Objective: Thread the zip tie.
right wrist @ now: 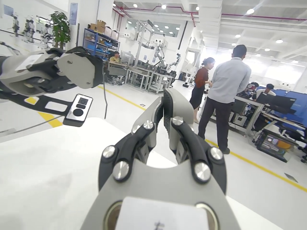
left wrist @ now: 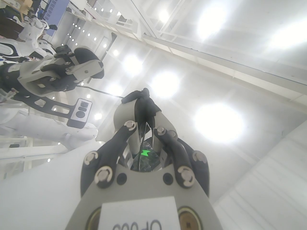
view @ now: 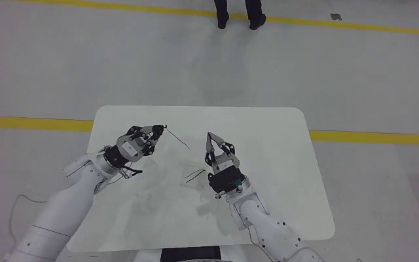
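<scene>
The left gripper has its jaws pressed together on one end of the zip tie, a thin black strand. The strand runs out straight from the fingertips and slants down toward the right gripper. Its free tip hangs in the air just short of that gripper, not touching it. The right gripper's jaws are pressed together with nothing between them, and they point toward the far edge of the worktop. Both grippers sit over the left half and middle of the worktop, the left one nearer the far left corner, the right one near the centre. The right gripper is well apart from the right edge and the near edge. Two more thin dark strands lie flat near the centre, just beside the right arm's wrist. The worktop is plain white with rounded corners. Around it lies a pale grey floor crossed by yellow lines.
</scene>
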Controlling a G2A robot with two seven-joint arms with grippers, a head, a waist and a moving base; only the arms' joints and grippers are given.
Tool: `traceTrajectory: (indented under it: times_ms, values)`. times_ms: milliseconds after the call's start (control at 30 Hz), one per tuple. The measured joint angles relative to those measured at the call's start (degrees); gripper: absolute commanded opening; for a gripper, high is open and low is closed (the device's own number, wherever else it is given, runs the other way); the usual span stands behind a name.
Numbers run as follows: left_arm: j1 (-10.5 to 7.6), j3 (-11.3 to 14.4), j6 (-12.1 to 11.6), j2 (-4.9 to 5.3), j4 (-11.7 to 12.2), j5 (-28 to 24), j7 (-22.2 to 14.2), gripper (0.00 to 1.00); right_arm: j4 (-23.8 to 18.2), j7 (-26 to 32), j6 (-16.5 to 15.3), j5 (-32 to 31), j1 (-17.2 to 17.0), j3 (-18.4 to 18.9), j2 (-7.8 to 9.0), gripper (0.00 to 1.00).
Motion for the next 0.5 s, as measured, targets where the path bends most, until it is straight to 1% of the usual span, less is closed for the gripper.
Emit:
traceTrajectory:
  times_ms: [433,500]
  values:
    - [0.00,0.0,0.0,0.00,0.0,0.0,0.0,0.00,0.0,0.0,0.1,0.0,0.0,0.0,-0.01,1.00]
    - [0.00,0.0,0.0,0.00,0.0,0.0,0.0,0.00,-0.1,0.3,-0.1,0.2,0.1,0.5,-0.02,1.00]
